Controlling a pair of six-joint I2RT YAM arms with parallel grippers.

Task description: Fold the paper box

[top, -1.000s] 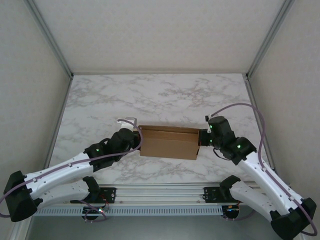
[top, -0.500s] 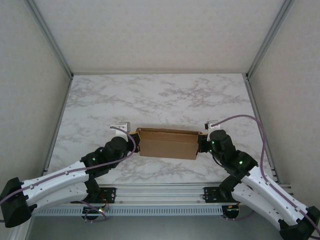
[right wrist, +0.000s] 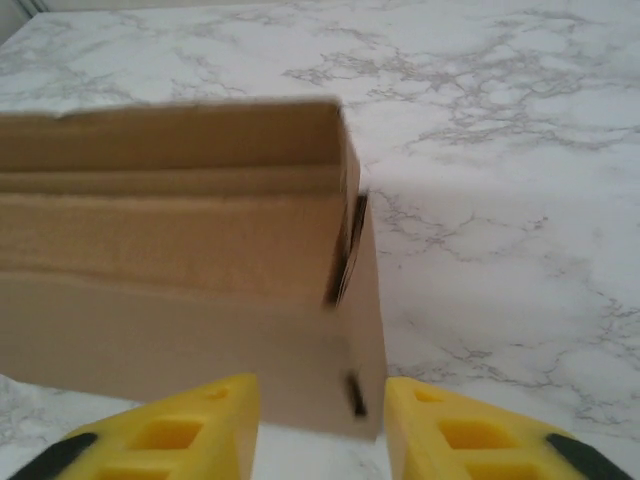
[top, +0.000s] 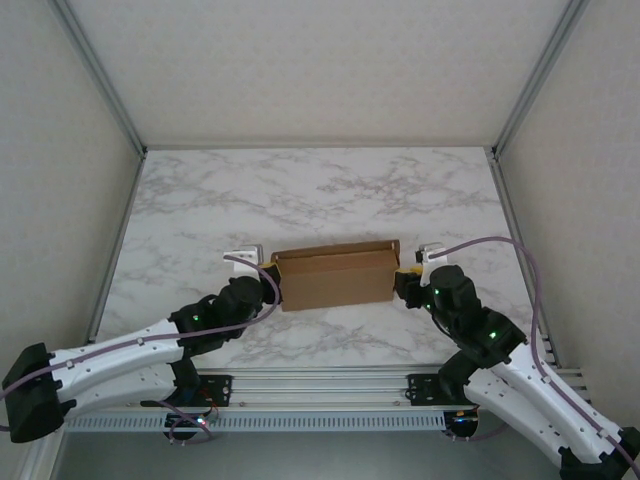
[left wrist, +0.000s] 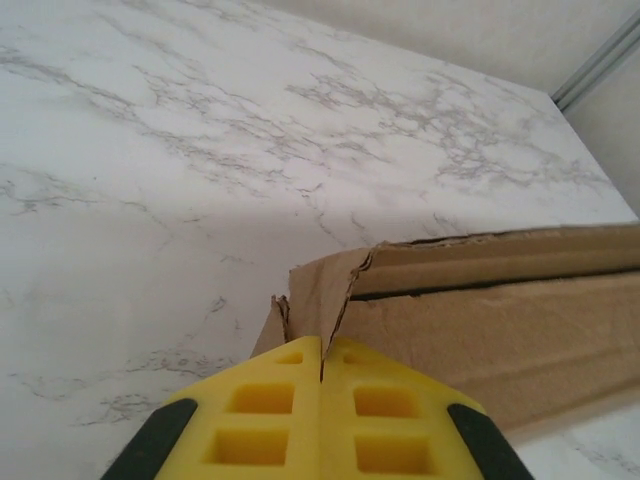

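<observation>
Lab cell: panelled walls, marble tabletop

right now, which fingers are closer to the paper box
Left. The left fingers are shut on the paper box at its left end corner; the right fingers stand open around its right end, seemingly not touching.

The paper box is plain brown cardboard, unprinted, a shallow rectangular shape with its walls folded up. It is held above the marble counter, a little toward 6 o'clock from the counter's middle. Its long axis runs from 9 to 3 o'clock, skewed slightly so that the 3 o'clock end sits nearer 12. In the right wrist view a long wall stands upright with a second layer inside it, and a dark slot shows at the end corner. In the left wrist view the 9 o'clock corner is creased and ragged, and a dark gap runs along the long side between two layers.
</observation>
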